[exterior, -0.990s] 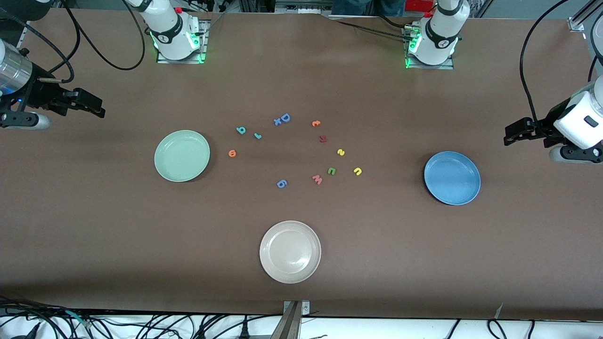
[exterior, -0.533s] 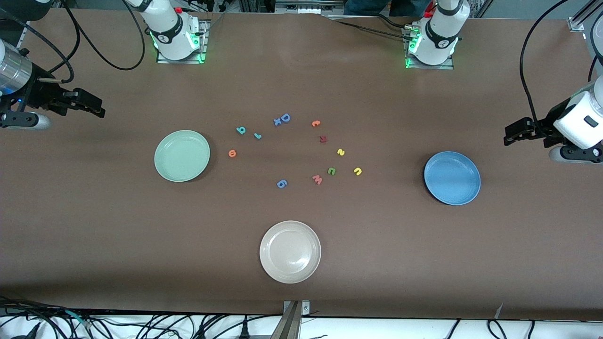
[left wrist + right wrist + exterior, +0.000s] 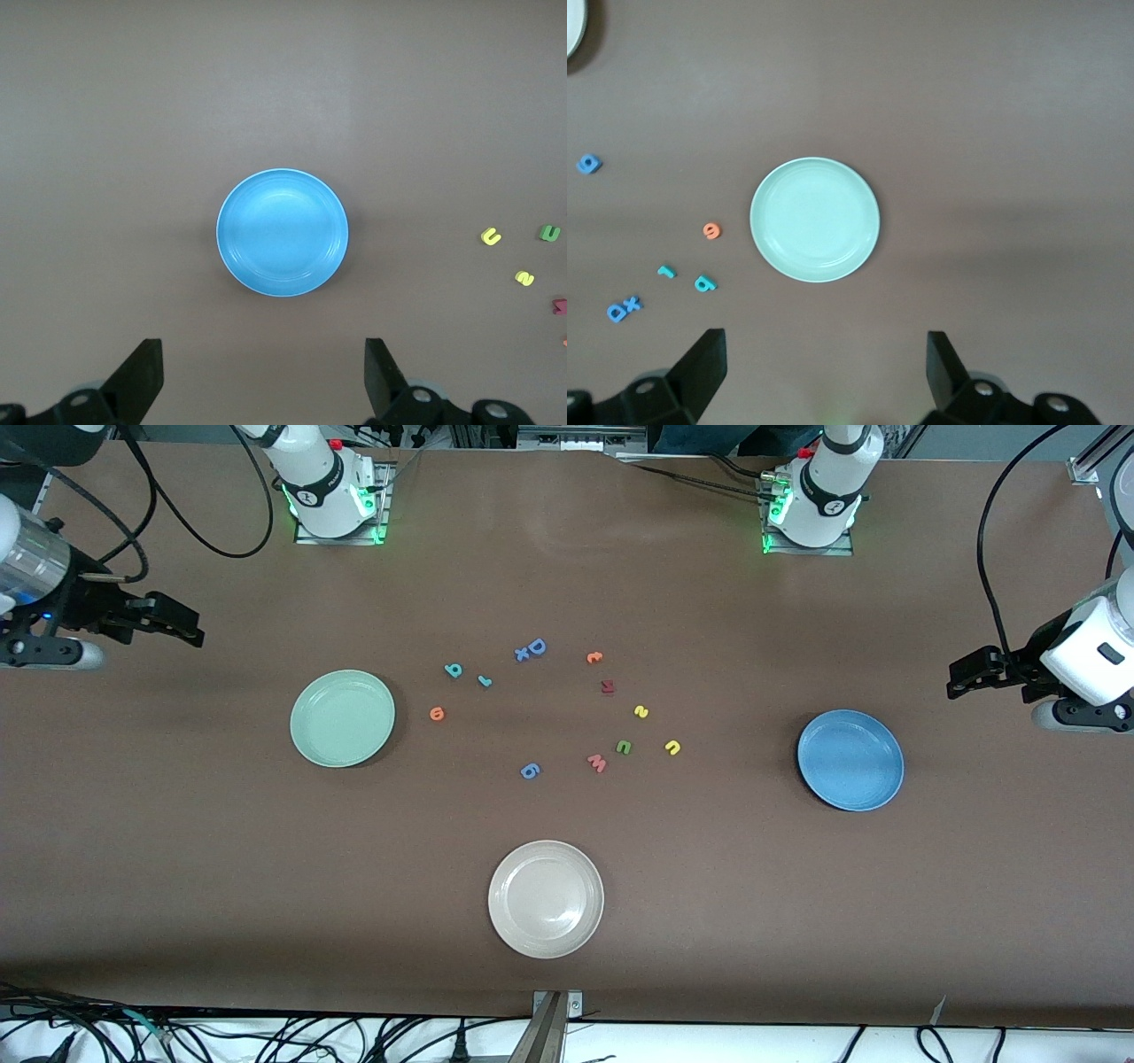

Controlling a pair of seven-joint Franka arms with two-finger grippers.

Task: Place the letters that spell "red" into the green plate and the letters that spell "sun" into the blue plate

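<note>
The green plate (image 3: 342, 718) (image 3: 815, 220) lies toward the right arm's end of the table. The blue plate (image 3: 850, 760) (image 3: 283, 232) lies toward the left arm's end. Between them lie a teal d (image 3: 454, 670) (image 3: 705, 284), a teal r (image 3: 484, 681) (image 3: 666, 271) and an orange e (image 3: 436, 713) (image 3: 712, 231). Closer to the blue plate are a yellow s (image 3: 641, 711) (image 3: 524, 278), a green n (image 3: 624, 747) (image 3: 549, 233) and a yellow u (image 3: 672, 747) (image 3: 491, 236). My right gripper (image 3: 190, 631) (image 3: 824, 350) hangs open and empty over bare table at its end. My left gripper (image 3: 957, 677) (image 3: 262, 359) waits open at its own end.
An off-white plate (image 3: 546, 899) sits nearer the front camera than the letters. Other loose letters lie among them: a blue D with an x (image 3: 532, 650), an orange one (image 3: 594, 657), a dark red one (image 3: 608, 685), a pink w (image 3: 597, 763) and a blue one (image 3: 529, 771).
My right gripper has shifted slightly toward the middle of the table. The left arm, plates and letters have not moved.
</note>
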